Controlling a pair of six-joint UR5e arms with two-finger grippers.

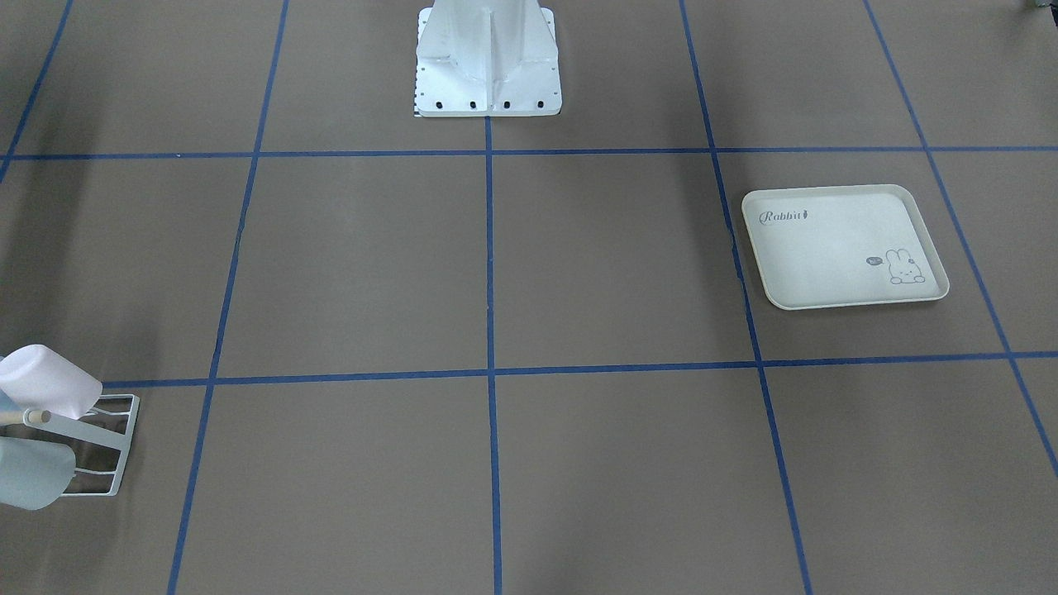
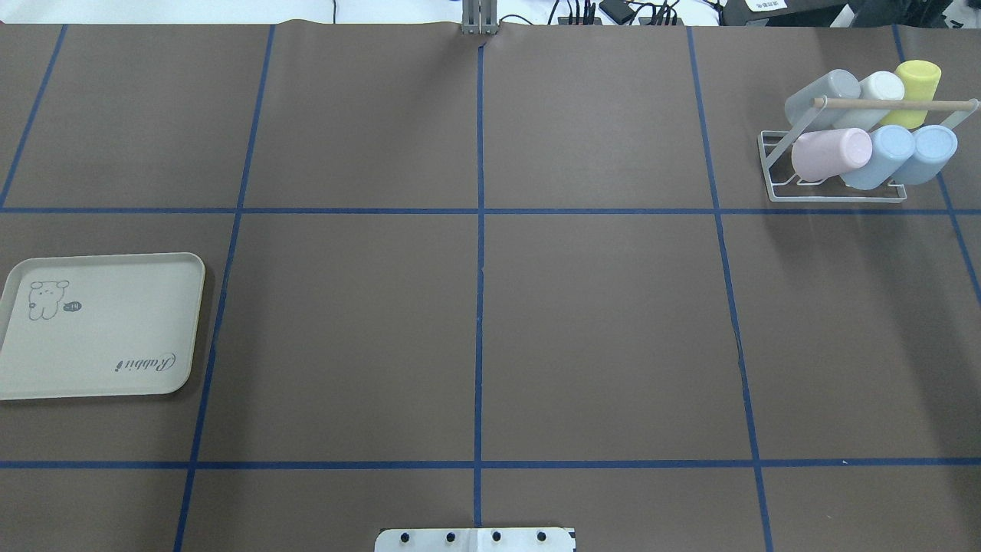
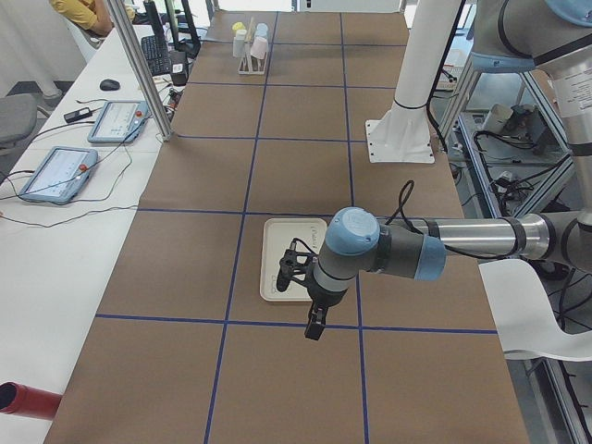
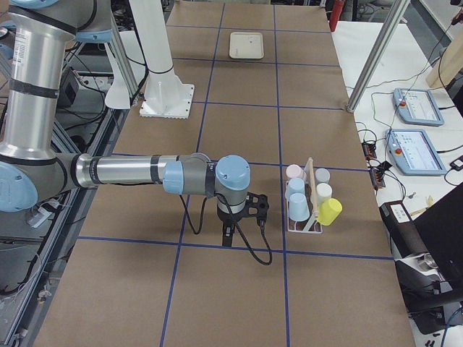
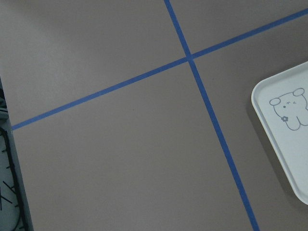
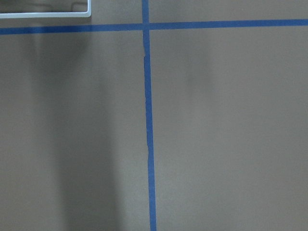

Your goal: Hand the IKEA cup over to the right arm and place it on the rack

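The white wire rack (image 2: 835, 193) stands at the far right of the table and holds several cups: pink (image 2: 828, 153), two blue (image 2: 881, 157), grey, white and yellow. It also shows in the front view (image 1: 107, 446) and the exterior right view (image 4: 311, 217). My right gripper (image 4: 226, 238) hangs over the table just short of the rack; I see no cup at it. My left gripper (image 3: 314, 329) hangs beside the cream rabbit tray (image 2: 100, 326), which is bare. Both grippers show only in the side views, and both are open.
The white robot pedestal (image 1: 488, 66) stands at the table's middle edge. Blue tape lines grid the brown tabletop. Metal posts (image 3: 139, 65) and teach pendants (image 4: 416, 105) stand on the white side bench. The rack's base corner (image 6: 48, 13) shows in the right wrist view.
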